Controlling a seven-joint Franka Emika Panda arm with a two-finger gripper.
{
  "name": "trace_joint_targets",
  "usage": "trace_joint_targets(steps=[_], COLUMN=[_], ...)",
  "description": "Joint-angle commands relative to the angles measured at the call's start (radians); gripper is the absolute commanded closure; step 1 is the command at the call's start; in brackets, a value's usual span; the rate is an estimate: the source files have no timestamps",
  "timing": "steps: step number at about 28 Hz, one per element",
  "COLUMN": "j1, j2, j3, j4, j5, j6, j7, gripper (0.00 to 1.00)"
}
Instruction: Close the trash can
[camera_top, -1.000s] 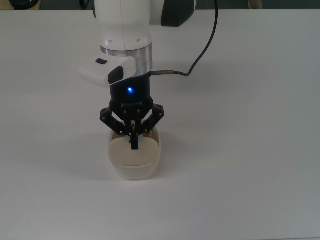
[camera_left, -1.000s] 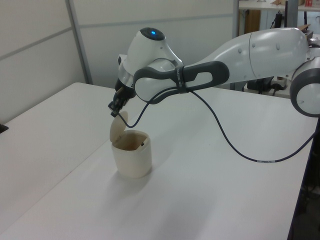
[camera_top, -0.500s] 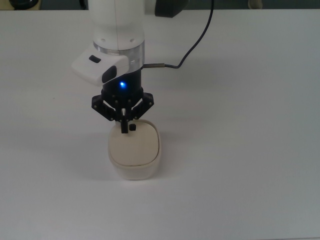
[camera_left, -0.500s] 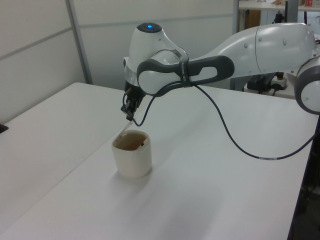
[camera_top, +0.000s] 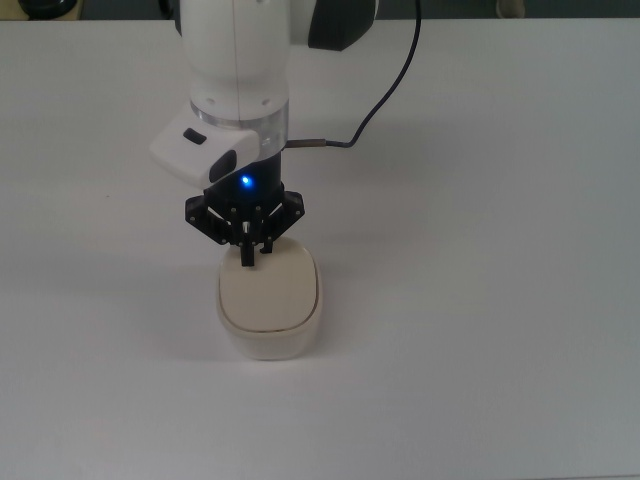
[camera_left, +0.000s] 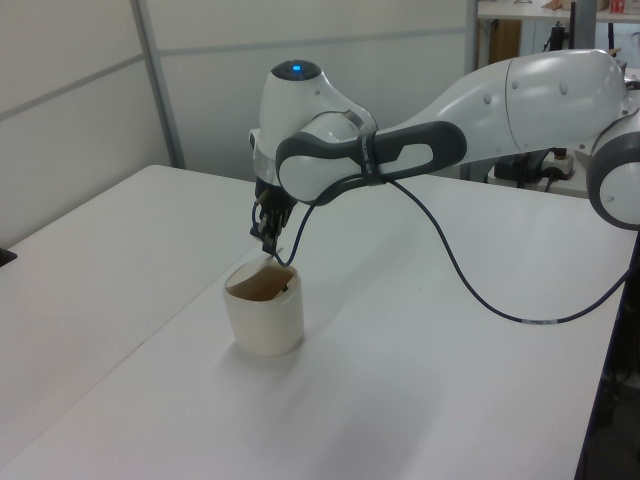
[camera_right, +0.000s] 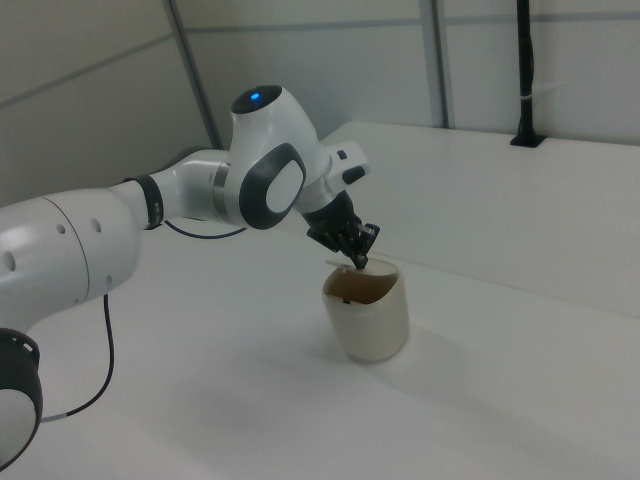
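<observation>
In the top view we see bare white bench (camera_top: 90, 330) on the left, then the trash can (camera_top: 270, 300) mid-bench with its lid partly open. The end effector (camera_top: 247, 255), fingers pinched narrow, sits at its far rim. Bare bench on the right.

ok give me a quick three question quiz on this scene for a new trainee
1. True or false: the gripper is over the trash can's rim on the arm's side in the top view.
2. What colour is the light on the arm's wrist?
A red
B blue
C green
3. Fill in: the black cable trails across the white ____.

Key: 1 true; 2 B; 3 table.
</observation>
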Motion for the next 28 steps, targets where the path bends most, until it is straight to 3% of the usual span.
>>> trace_joint_targets(steps=[1,13,28], j1=[0.011,0.011,0.011], j2=[-0.016,-0.004,0.033], j3=[0.0,0.003,0.004], j4=[-0.024,-0.027,-0.016], j5=[-0.016,-0.012,0.005], j6=[-0.096,-0.14,-0.074], j7=[-0.042,-0.064,-0.069], gripper=[1.0,1.0,1.0])
